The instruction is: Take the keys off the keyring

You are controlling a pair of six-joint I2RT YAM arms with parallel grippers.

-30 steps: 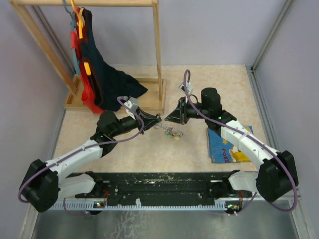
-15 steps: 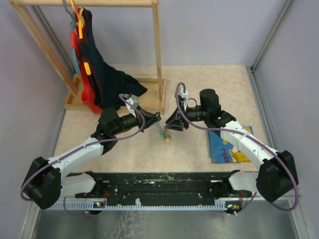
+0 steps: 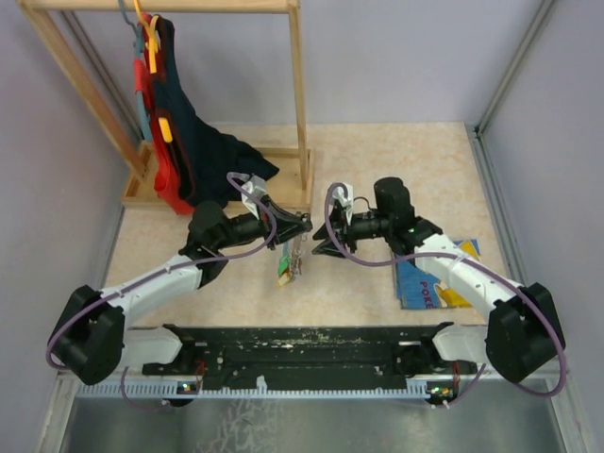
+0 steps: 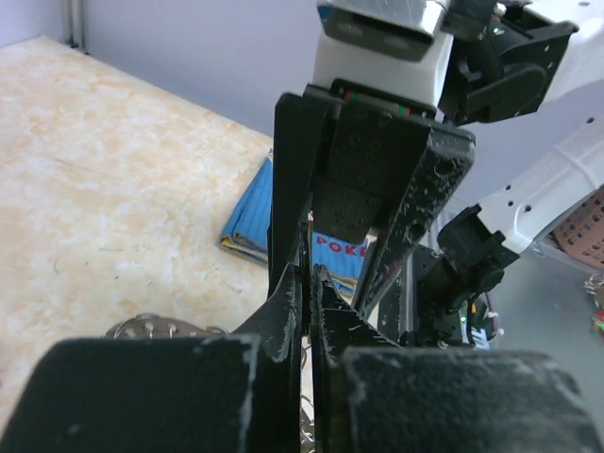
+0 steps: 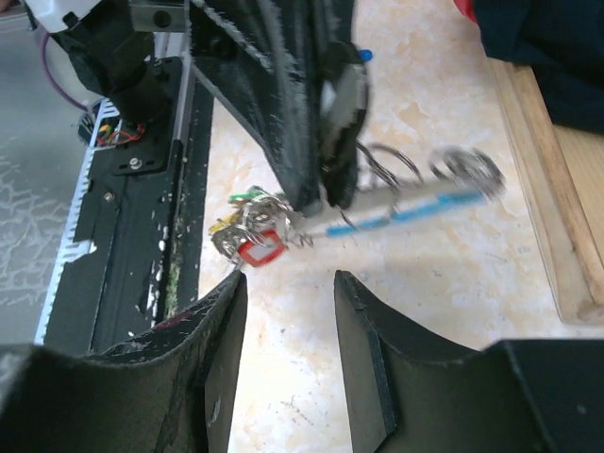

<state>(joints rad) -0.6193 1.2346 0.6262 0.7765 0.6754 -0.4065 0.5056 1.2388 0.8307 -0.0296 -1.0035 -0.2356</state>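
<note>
The left gripper [image 4: 309, 283] has its fingers pressed together on the keyring [image 5: 406, 206], pinching a thin metal ring on the grey strap with the light-blue patch. The rest of the ring hangs below those fingers, above the table. The keys [image 5: 253, 236] dangle in a bunch at the low end, and a red head and a green head can be made out among them. The right gripper [image 5: 291, 283] faces the left one at close range, just beside it. Its fingers are spread with nothing between them, and the bunch of keys hangs just ahead of their tips.

A blue picture book [image 3: 422, 288] lies flat on the table behind the right gripper, partly under that arm. Behind the left gripper and off to its left stands a wooden clothes rack [image 3: 299, 113]. A dark garment [image 3: 203, 151] and a red one [image 3: 170, 189] hang from it and spill onto its base. The rack's near post stands close behind both grippers.

The table [image 3: 396, 160] is a beige, marbled surface. Pale lilac-grey walls [image 3: 406, 57] close it in at the back and on both sides. A scuffed black plate [image 3: 302, 344] at the near edge carries both arm bases.
</note>
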